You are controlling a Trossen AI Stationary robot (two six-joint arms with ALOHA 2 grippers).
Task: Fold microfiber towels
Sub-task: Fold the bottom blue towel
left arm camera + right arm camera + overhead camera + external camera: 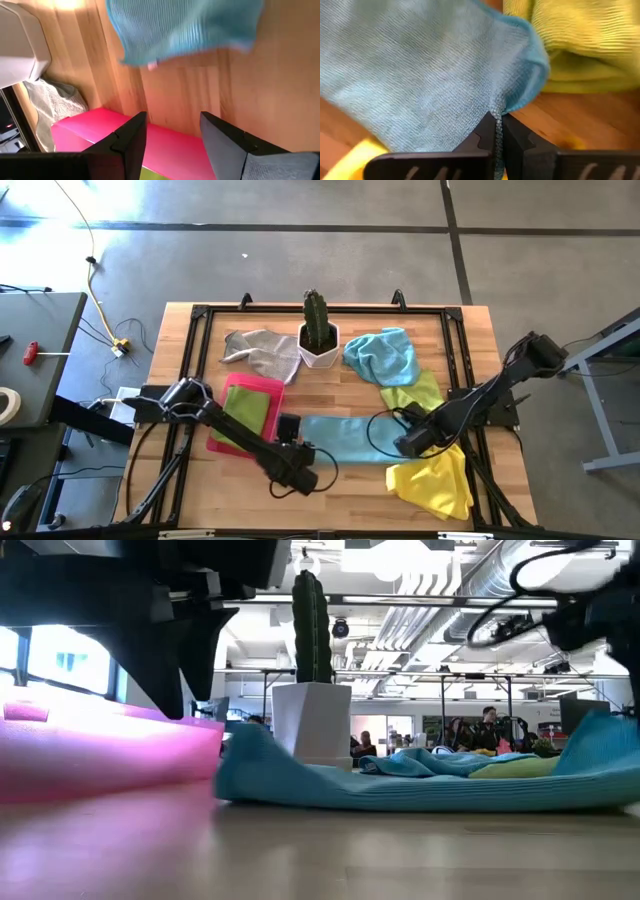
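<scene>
A light blue towel (345, 438) lies as a long strip on the table's near middle; it also shows in the low view (400, 785). My right gripper (405, 442) is shut on the strip's right end (420, 65). My left gripper (289, 427) is open and empty above the table, between the strip's left end (185, 30) and the pink tray (245, 415). A green towel (250, 415) lies folded on the tray. A grey towel (260, 352), a second blue towel (385, 355), a lime towel (415, 392) and a yellow towel (435, 480) lie loose on the table. My right gripper pinches the blue towel's edge (496, 116) between its two fingertips, close to a corner at the strip's right end. The right end is raised off the table (600, 745), while the middle of the strip lies low.
A white pot with a cactus (320, 340) stands at the far middle, between the grey and the blue towel. A black frame (200, 320) runs round the table top. Bare wood (340, 490) shows along the near edge.
</scene>
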